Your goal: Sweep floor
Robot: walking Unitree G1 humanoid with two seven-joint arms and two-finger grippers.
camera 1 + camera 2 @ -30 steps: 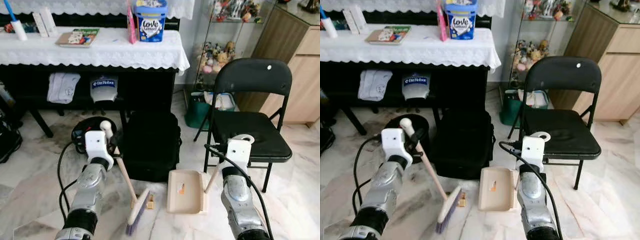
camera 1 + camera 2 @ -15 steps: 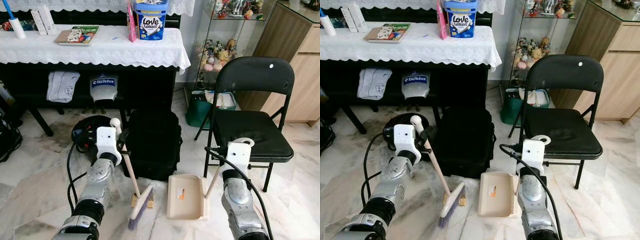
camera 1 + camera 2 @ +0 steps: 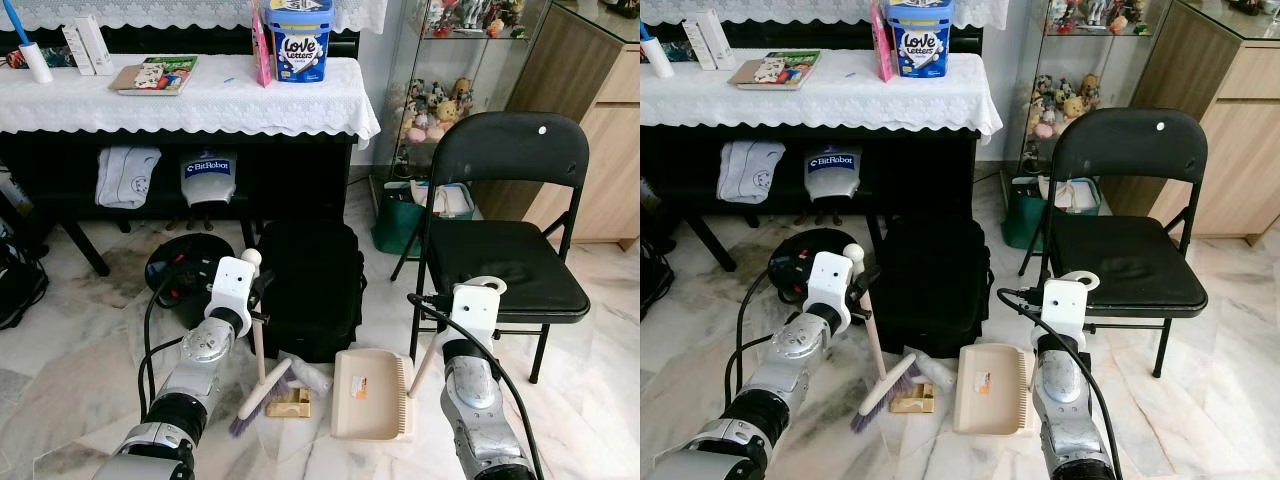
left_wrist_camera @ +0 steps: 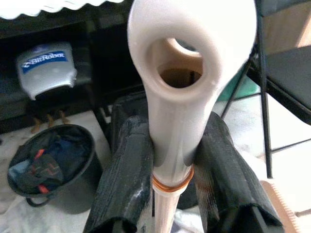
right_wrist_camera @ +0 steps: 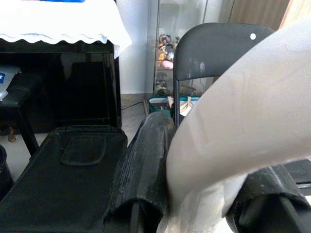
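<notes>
Two grippers engaged, each clamped on a handle. Marble floor [image 3: 70,350], open at left and far right. White lace-covered table [image 3: 180,100], front edge overhanging dark shelving. Black folding chair [image 3: 505,250] at right. Black soft bag [image 3: 310,290] upright on the floor. Beige plastic dustpan [image 3: 372,395] flat on the floor, handle in right gripper [image 5: 194,194]. Short cream-handled broom [image 3: 262,390], bristles down beside small tan block [image 3: 290,403], handle in left gripper [image 4: 172,179]. Crumpled pale scrap [image 3: 305,372] by dustpan lip, indistinct.

Dustpan [image 3: 372,395] handle top hidden behind right arm; piano [image 3: 60,170] cut off by frame edge.
</notes>
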